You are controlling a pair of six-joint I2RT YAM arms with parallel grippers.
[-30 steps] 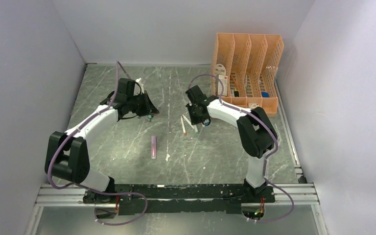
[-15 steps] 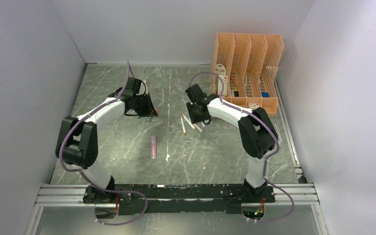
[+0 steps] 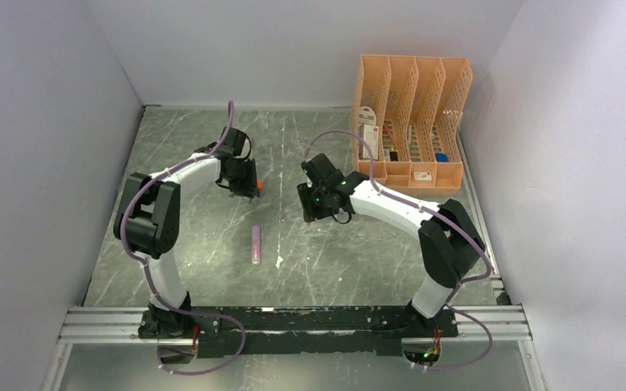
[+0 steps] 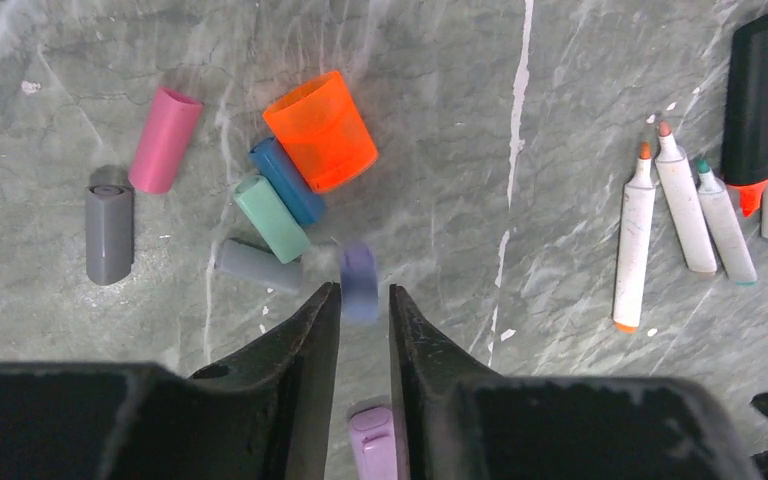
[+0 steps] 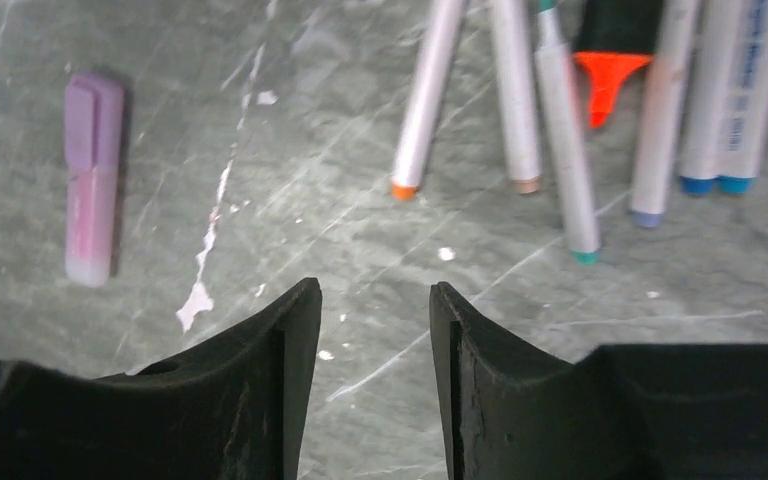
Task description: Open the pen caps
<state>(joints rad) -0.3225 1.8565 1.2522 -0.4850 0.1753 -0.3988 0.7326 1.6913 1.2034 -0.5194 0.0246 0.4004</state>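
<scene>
Several loose pen caps lie in a cluster in the left wrist view: pink (image 4: pixel 165 138), grey (image 4: pixel 109 233), orange (image 4: pixel 320 130), blue (image 4: pixel 286 180), teal (image 4: pixel 271 218). A blurred purple cap (image 4: pixel 359 281) sits free just beyond the tips of my left gripper (image 4: pixel 363 292), whose jaws stand slightly apart. Uncapped white pens (image 4: pixel 687 200) and a black marker (image 4: pixel 757 100) lie to the right. My right gripper (image 5: pixel 375 288) hovers open and empty near the pens (image 5: pixel 515 100). A pink-purple highlighter (image 5: pixel 93 180) lies capped to its left.
An orange file organizer (image 3: pixel 412 114) stands at the back right against the wall. Grey walls close in the marbled table (image 3: pixel 212 269) on three sides. The highlighter (image 3: pixel 256 243) lies alone mid-table between the arms.
My left gripper came down over the cap pile and its jaws parted, letting go of the purple cap. My right gripper opened and shifted left and nearer, over the pens.
</scene>
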